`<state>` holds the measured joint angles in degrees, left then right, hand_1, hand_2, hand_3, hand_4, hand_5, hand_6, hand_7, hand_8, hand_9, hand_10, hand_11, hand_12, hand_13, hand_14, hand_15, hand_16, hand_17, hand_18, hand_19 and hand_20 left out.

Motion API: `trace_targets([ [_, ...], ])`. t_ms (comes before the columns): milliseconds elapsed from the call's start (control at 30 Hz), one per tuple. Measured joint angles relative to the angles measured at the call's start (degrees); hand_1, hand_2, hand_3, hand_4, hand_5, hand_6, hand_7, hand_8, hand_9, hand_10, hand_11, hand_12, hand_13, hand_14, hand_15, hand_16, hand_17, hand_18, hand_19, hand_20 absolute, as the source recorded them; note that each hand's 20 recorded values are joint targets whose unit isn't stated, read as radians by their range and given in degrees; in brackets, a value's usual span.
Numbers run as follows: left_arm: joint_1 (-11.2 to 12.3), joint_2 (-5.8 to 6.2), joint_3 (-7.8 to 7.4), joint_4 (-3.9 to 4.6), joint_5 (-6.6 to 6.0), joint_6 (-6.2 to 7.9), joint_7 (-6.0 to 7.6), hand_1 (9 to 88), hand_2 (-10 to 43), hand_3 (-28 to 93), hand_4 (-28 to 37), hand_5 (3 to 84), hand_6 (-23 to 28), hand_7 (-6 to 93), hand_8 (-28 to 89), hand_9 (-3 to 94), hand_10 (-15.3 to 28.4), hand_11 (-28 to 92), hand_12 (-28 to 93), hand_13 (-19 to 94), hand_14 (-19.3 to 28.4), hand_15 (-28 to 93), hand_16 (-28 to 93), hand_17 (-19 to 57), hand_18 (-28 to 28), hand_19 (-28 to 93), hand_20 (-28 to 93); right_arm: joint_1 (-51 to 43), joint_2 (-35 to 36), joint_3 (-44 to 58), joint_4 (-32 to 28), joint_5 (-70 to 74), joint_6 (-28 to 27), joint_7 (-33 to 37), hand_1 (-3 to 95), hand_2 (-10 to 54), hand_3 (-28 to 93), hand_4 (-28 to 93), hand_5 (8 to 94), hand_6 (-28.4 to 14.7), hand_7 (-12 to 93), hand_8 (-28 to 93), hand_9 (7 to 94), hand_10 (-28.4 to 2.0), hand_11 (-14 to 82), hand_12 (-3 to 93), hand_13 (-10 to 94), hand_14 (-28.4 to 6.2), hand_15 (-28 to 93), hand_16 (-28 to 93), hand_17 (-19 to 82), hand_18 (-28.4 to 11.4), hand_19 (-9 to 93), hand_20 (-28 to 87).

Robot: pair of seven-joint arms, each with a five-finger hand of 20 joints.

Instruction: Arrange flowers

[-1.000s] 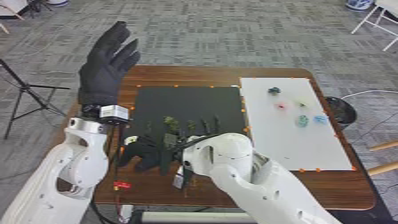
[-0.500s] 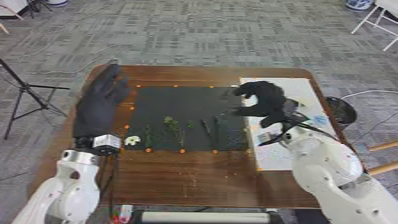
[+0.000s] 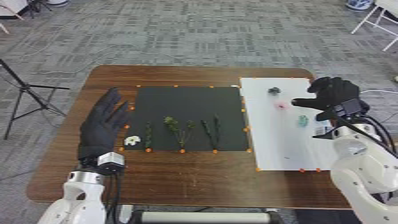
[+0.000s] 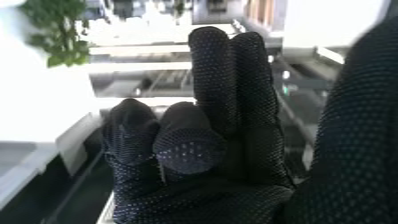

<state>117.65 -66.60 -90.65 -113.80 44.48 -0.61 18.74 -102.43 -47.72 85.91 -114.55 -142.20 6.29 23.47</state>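
In the head view my right hand [image 3: 336, 95] is over the white board's [image 3: 284, 150] right edge, open and holding nothing. The right wrist view has this right hand [image 4: 204, 200] with some fingers straight and others loosely bent. My left hand [image 3: 99, 131] is open, left of the black mat [image 3: 182, 100]. A white flower [image 3: 132, 140] lies at the mat's near left corner, beside a thin green stem [image 3: 148, 136]. Leafy sprigs [image 3: 182, 132] lie mid-mat, with dark green stems [image 3: 213, 134] right of them. Dark blue [image 3: 274, 90], pink [image 3: 281, 106] and teal flowers [image 3: 303, 121] lie on the board.
Orange markers [image 3: 182, 151] line the mat and board edges on the brown table [image 3: 195, 185]. A tripod [image 3: 27, 85] stands on the floor left of the table, and a white folding chair [image 3: 384, 17] stands at the far right.
My right hand has swung from the mat's near left corner across to the board's right edge, uncovering the mat's stems and white flower. My left hand has drawn back towards the table's near side.
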Motion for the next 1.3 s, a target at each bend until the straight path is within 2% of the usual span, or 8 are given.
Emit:
trace_targets([
  [133,0.5,-0.36,-0.45,-0.31,0.03,0.00,0.00,22.9,-6.4,67,-28.3,22.6,2.1,22.0,-11,17.3,9.6,12,19,15,13.7,7,9,-18.1,20.2,37,7,-0.1,-0.8,-0.5,0.6,0.3,-4.2,0.9,53.6,-9.5,5,-12,61.8,-3.0,22,-11,65.1,-12.5,32.6,24.3,71,-8.2,85,29,43,-21.4,93,59],
  [500,2.8,-0.87,-1.69,-1.36,0.14,0.37,0.04,22.9,-6.3,67,-28.3,22.6,2.1,22.3,-11,17.3,9.6,13,19,15,13.6,7,9,-18.1,20.2,37,7,-1.7,-0.5,0.4,3.6,-1.5,-6.7,3.1,51.6,-9.5,19,-20,61.1,-3.2,22,-11,64.0,-12.4,32.4,24.3,70,-8.6,86,28,42,-21.6,93,58],
  [867,4.0,-0.87,-2.22,-1.40,-0.02,0.51,0.22,22.9,-6.2,67,-28.3,22.5,2.1,22.1,-11,17.2,9.6,12,19,15,13.5,7,9,-18.2,20.2,37,7,1.6,-0.4,-3.7,8.3,-2.2,-9.6,3.7,50.6,-9.5,22,-21,60.8,-3.4,20,-11,63.9,-12.5,31.0,23.1,71,-8.3,86,28,43,-21.4,93,61],
  [933,4.1,-0.85,-2.25,-1.45,-0.02,0.59,0.26,22.9,-6.2,67,-28.3,22.5,2.1,22.1,-11,17.2,9.7,12,19,15,13.6,8,9,-18.2,20.2,37,7,2.6,-0.4,-5.0,8.4,-2.2,-10.7,4.2,49.4,-9.5,28,-24,60.9,-3.6,20,-11,64.1,-12.5,30.8,22.9,71,-8.3,86,28,43,-21.3,93,61],
  [1000,4.2,-0.84,-2.34,-1.50,-0.02,0.65,0.29,22.9,-6.2,67,-28.3,22.5,2.1,22.2,-11,17.2,9.6,12,19,15,13.6,8,9,-18.2,20.2,37,7,3.2,-0.5,-5.7,8.5,-2.3,-11.2,4.4,43.6,-9.5,46,-28,61.2,-3.5,20,-11,64.7,-12.5,30.8,22.9,71,-8.2,86,28,43,-21.3,93,61],
  [1033,4.3,-0.84,-2.37,-1.51,-0.02,0.66,0.31,22.9,-6.3,67,-28.3,22.5,2.1,22.2,-11,17.2,9.6,13,19,15,13.6,8,9,-18.2,20.2,37,7,3.4,-0.5,-6.0,8.5,-2.4,-11.2,4.5,37.5,-9.5,60,-28,62.0,-3.0,21,-11,65.4,-12.3,31.1,23.1,71,-8.1,86,28,43,-21.3,93,61],
  [1133,4.3,-0.83,-2.38,-1.51,-0.02,0.67,0.36,22.9,-6.2,67,-28.3,22.5,2.1,22.2,-11,17.2,9.7,12,19,15,13.5,8,9,-18.2,20.2,37,7,4.1,-0.5,-6.7,9.2,-3.2,-11.2,4.7,34.0,-9.5,77,-28,64.7,-1.3,25,-12,67.6,-11.5,32.8,23.5,71,-7.9,86,28,43,-21.1,93,61],
  [1300,4.3,-0.82,-2.38,-1.52,-0.03,0.70,0.39,22.9,-6.2,67,-28.3,22.5,2.1,22.3,-11,17.2,9.6,13,19,15,13.6,8,9,-18.2,20.2,37,7,5.4,-0.5,-8.0,10.7,-4.2,-11.8,5.1,34.6,-9.5,78,-28,64.5,-0.7,25,-13,67.5,-11.1,33.2,24.0,71,-7.6,85,28,43,-20.8,93,61],
])
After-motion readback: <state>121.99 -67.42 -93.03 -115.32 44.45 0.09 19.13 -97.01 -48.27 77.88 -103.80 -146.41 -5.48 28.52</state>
